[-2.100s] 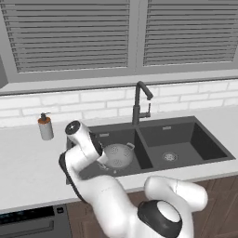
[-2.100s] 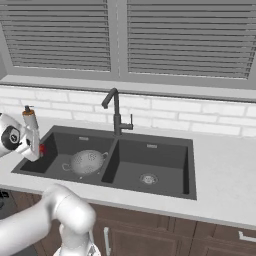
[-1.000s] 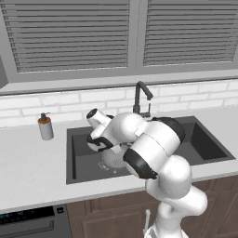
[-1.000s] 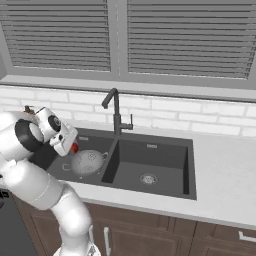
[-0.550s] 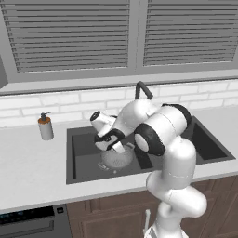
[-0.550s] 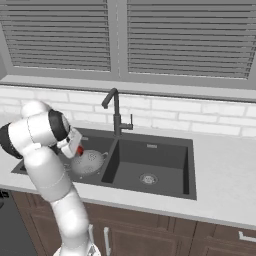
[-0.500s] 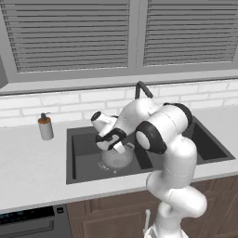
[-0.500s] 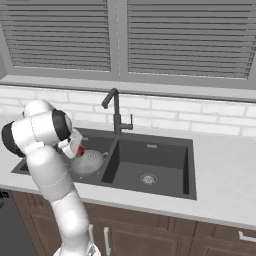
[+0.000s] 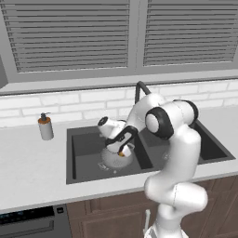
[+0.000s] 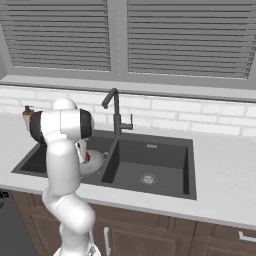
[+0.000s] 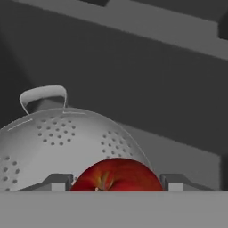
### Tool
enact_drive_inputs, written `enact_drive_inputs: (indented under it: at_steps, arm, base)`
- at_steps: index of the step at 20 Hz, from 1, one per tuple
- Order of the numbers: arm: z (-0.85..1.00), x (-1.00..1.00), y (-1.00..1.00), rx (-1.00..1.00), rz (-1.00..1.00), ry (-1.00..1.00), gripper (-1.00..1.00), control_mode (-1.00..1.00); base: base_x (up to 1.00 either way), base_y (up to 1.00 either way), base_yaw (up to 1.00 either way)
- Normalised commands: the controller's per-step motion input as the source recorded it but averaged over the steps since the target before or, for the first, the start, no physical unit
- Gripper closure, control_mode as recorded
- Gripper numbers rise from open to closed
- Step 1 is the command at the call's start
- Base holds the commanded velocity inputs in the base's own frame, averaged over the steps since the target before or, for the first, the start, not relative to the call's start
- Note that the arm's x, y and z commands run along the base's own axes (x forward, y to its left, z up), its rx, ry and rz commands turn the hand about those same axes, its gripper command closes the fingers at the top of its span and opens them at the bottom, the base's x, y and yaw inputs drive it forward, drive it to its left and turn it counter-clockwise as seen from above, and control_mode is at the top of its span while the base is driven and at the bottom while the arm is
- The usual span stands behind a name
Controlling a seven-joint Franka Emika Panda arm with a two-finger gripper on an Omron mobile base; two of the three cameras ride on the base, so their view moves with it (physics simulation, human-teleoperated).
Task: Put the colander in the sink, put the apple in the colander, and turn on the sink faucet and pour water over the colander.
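Counter (image 9: 32,172): pale grey worktop around the sink, below a white brick backsplash and slatted window blinds (image 10: 190,35).
Sink (image 10: 155,155): dark charcoal double basin set into the counter, with a centre divider; a round silver drain (image 10: 148,178) shows in the basin nearer the right of the right base view.
Arm (image 9: 174,139): white with dark joints, bent over the sink and reaching down into the basin that holds the colander.
Sink faucet (image 10: 116,112): tall dark gooseneck standing upright behind the divider, small side lever at its stem; in the left base view its hooked spout (image 9: 139,88) rises just behind the arm.
Colander (image 11: 58,142): round silvery metal bowl dotted with small holes, sitting on the floor of the left basin; in the hand view a loop handle stands up at its far rim. In the left base view it (image 9: 111,160) lies under the hand, in the right base view it (image 10: 95,161) peeks out beside the arm.
Soap dispenser (image 9: 45,126): small grey bottle with brown pump, upright on the counter to the left of the sink, well apart from the colander.
Gripper (image 11: 116,180): held low over the colander, its two dark fingertips standing apart on either side of the apple; whether the tips press on the fruit cannot be told.
Apple (image 11: 116,176): red with a yellowish patch near the stem, between the fingertips and just over the colander's bowl; a spot of red-orange (image 9: 124,151) at the hand in the left base view.
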Motion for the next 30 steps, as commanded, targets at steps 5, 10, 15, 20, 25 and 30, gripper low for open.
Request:
enact_drive_inputs:
  at_steps: [5,10,15,20,25,30]
  arm:
    - [-0.43,0.00,0.06,-0.02,0.00,-0.01,1.00,-1.00]
    - [-0.46,0.00,0.27,-0.08,0.00,0.00,1.00,-1.00]
    - [-0.53,0.00,0.30,-0.10,0.00,-0.01,1.00,-1.00]
    - [-0.50,0.00,0.24,-0.09,0.00,0.00,1.00,-1.00]
    - [-0.48,0.04,0.11,-0.06,0.00,-0.04,1.00,-1.00]
    - [-0.05,-0.06,-0.02,0.03,0.04,-0.25,-1.00,-1.00]
  base:
    - [0.00,0.00,0.00]
    - [0.00,0.00,0.00]
    - [0.00,0.00,0.00]
    - [0.00,0.00,0.00]
    - [0.00,0.00,0.00]
    - [0.00,0.00,0.00]
